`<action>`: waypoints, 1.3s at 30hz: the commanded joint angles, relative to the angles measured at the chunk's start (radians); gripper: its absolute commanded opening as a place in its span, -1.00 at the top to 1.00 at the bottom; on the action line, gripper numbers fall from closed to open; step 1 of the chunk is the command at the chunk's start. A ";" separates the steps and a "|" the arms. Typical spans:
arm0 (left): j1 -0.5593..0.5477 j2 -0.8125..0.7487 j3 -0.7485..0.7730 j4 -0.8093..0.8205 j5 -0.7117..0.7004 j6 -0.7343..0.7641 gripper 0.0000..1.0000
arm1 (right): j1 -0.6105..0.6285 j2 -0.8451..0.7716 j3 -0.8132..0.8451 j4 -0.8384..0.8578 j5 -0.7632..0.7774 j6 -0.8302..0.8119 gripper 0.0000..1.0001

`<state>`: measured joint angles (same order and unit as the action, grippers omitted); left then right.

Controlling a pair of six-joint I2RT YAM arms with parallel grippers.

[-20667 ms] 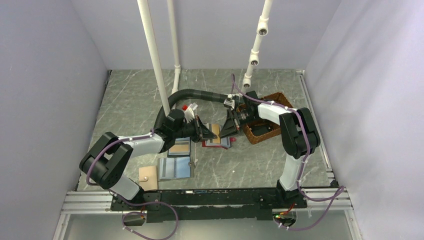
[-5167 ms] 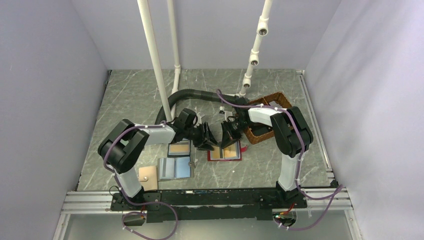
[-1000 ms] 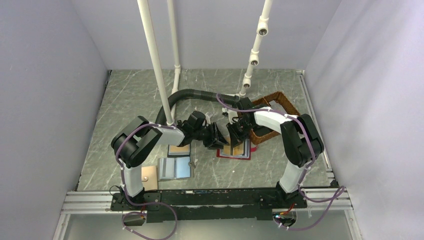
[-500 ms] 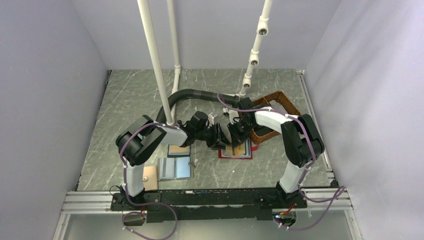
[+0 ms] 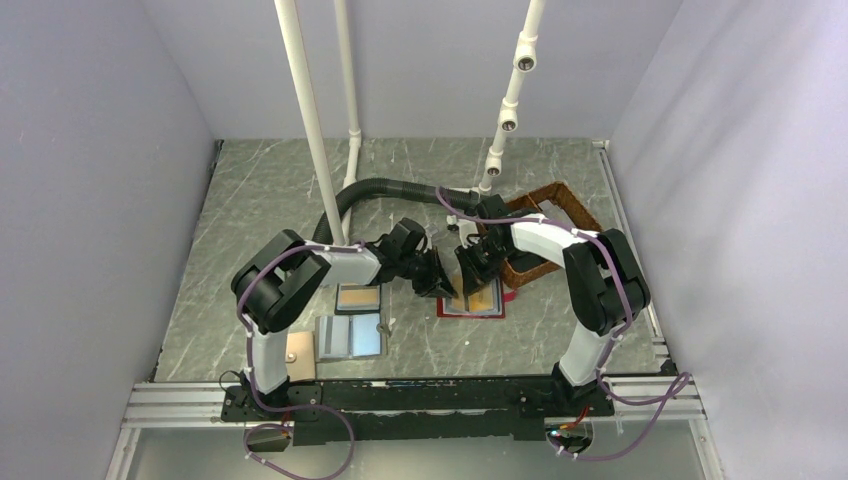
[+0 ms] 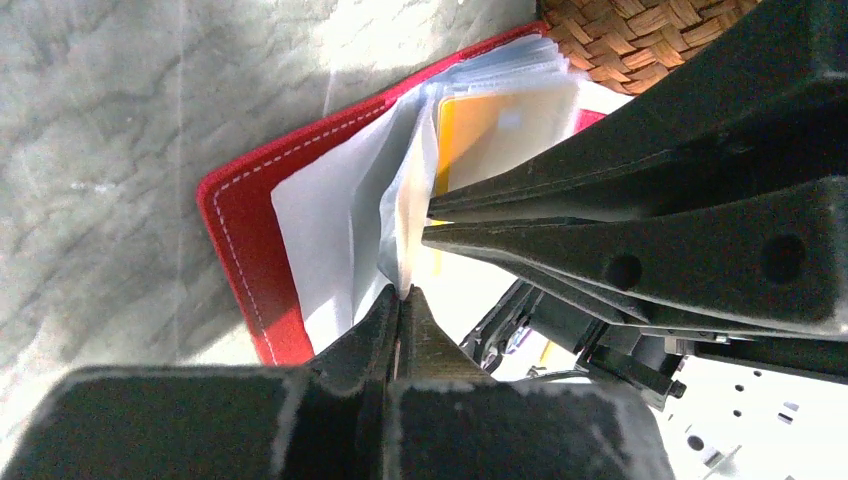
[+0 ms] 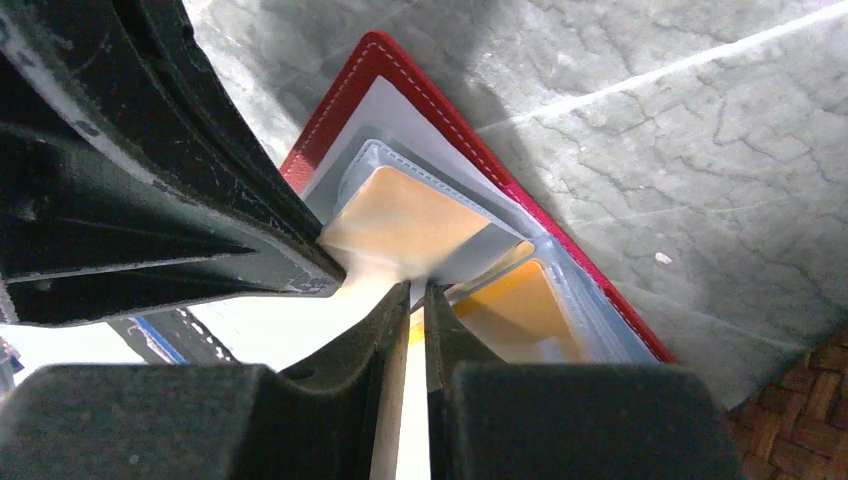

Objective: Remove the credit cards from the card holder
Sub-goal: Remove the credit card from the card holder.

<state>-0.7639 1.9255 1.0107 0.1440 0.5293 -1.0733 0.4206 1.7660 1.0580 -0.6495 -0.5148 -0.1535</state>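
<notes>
Where red holder (image 7: 420, 88) gapes, tan rect. card (image 7: 400, 225)

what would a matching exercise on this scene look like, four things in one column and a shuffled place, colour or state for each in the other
Things:
1. card holder
2. left claw
3. basket
4. tan card

Descriptions:
a. shut, pinching a pale inner leaf
b. tucked inside a clear sleeve
c. red cover, lying open
d. brown and woven

Pairs: 1-c, 2-a, 3-d, 4-b
</notes>
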 commanded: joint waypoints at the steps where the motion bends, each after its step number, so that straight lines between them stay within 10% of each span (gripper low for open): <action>1: -0.016 -0.082 0.027 -0.091 -0.057 0.050 1.00 | -0.006 -0.048 0.002 0.006 -0.073 -0.018 0.71; 23: -0.007 -0.336 -0.163 -0.074 -0.085 0.163 1.00 | -0.082 -0.071 -0.006 -0.011 -0.572 -0.073 0.34; 39: -0.035 -0.343 -0.174 -0.041 -0.078 0.273 1.00 | -0.082 -0.147 0.033 -0.135 -0.643 -0.256 0.19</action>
<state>-0.7788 1.5814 0.7914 0.0643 0.4458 -0.8505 0.3408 1.6531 1.0340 -0.7097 -1.1019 -0.3008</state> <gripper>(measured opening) 0.010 0.403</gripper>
